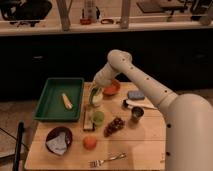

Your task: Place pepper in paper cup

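One gripper [96, 91] holds the pepper [93, 96] upright, long axis vertical, just above the cup [96, 105] at 6 o'clock.

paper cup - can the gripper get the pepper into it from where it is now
Probably yes. The gripper hangs right over the paper cup with the pepper at its jaws, and nothing sits between them; the green cup stands just nearer the camera.

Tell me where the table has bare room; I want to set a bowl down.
Bare wood lies at the front right, between the fork, the grapes and the metal cup. It is crowded mid-table, where the hand holds the pepper beside the green tray and the small green cup.
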